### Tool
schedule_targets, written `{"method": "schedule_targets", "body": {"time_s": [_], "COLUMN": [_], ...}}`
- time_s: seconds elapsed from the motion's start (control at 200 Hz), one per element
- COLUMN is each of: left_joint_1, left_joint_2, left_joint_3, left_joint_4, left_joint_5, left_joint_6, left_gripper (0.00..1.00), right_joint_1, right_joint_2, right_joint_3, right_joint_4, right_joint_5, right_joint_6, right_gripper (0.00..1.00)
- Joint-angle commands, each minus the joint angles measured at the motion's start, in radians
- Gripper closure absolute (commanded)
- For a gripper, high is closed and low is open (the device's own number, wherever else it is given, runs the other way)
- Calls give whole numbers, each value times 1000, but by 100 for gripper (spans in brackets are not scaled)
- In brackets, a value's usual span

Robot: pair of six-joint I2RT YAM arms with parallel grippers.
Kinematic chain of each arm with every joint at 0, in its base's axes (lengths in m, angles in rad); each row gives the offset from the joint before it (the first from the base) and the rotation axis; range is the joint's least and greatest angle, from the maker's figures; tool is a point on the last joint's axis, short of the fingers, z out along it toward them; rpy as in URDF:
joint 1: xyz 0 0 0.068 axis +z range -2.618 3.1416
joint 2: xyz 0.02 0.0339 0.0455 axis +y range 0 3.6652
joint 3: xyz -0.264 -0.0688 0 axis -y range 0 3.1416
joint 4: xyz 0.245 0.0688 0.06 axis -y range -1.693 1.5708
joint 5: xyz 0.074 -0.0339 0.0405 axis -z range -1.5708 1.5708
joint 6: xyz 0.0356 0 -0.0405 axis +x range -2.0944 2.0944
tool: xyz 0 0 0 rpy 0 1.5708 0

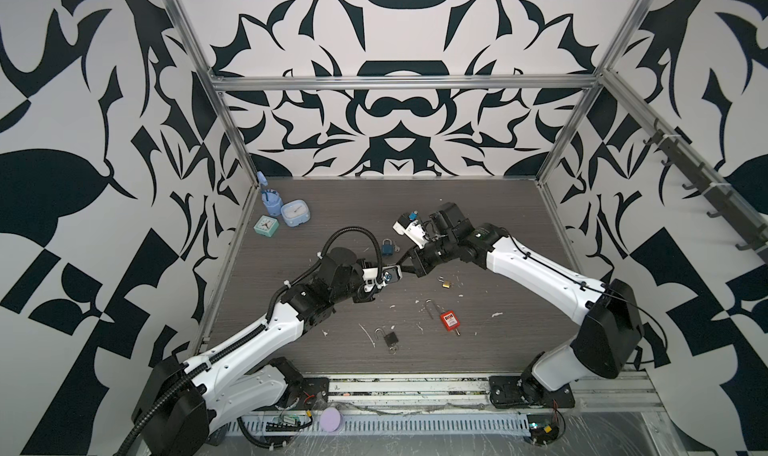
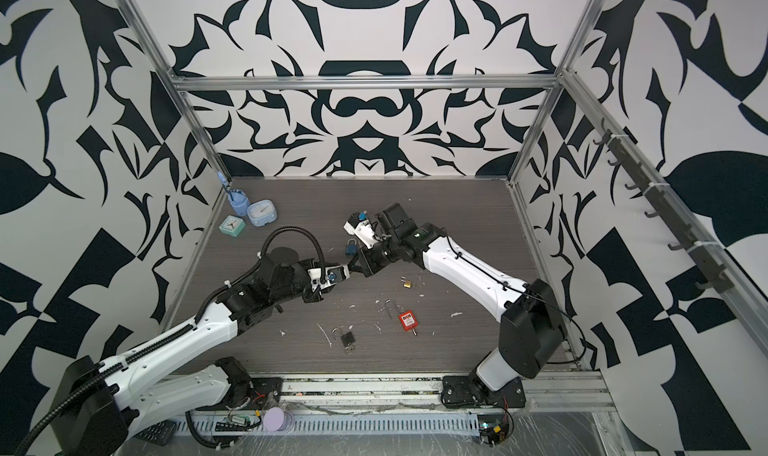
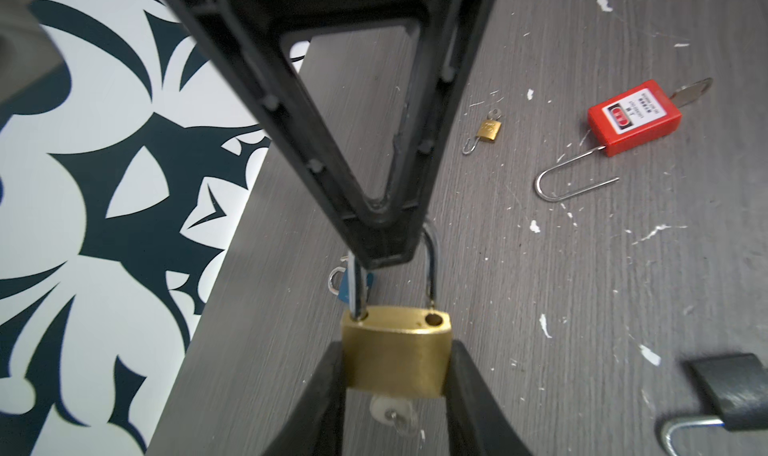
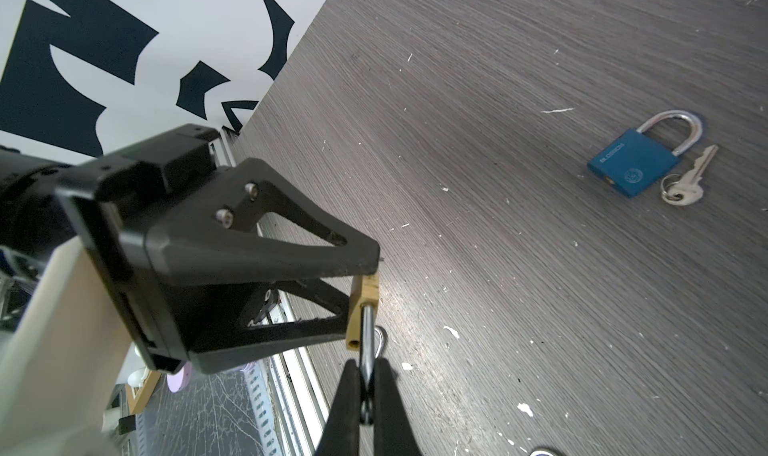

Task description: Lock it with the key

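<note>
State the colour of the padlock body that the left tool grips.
Brass-gold; the padlock body shows best in the left wrist view.

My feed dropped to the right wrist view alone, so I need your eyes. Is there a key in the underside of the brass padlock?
Observer: Yes. The left wrist view shows a key sticking out beneath the brass padlock, whose body the left pincer clamps.
Operator: Is the free shackle leg seated?
Observer: No. The shackle, pinched by the right pincer, ends just above its open hole.
Operator: Other locks besides the blue padlock?
Observer: Three, shackles open: red padlock, small brass padlock, black padlock.
</note>
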Motion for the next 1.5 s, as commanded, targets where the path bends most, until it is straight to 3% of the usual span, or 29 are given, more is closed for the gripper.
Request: {"method": "schedule_targets", "body": {"time_s": [0.0,0.555,1.495], "left_joint_1": [-24,-95,-101], "left_joint_2": [-12,-14,49], "left_joint_3": [1,12,133], "left_joint_4": [115,185,360], "left_joint_5": [-68,-120,38], "left_joint_6": [20,-23,-140], "left_gripper": [100,100,100], "right_joint_1": [5,6,38], "right_joint_2": [19,68,156], "right_joint_3": [44,4,-65], "right_joint_4": [11,86,182], "right_joint_5": [-48,-101,-133], "right_joint_6": [59,138,171], "right_gripper": [100,100,100]}}
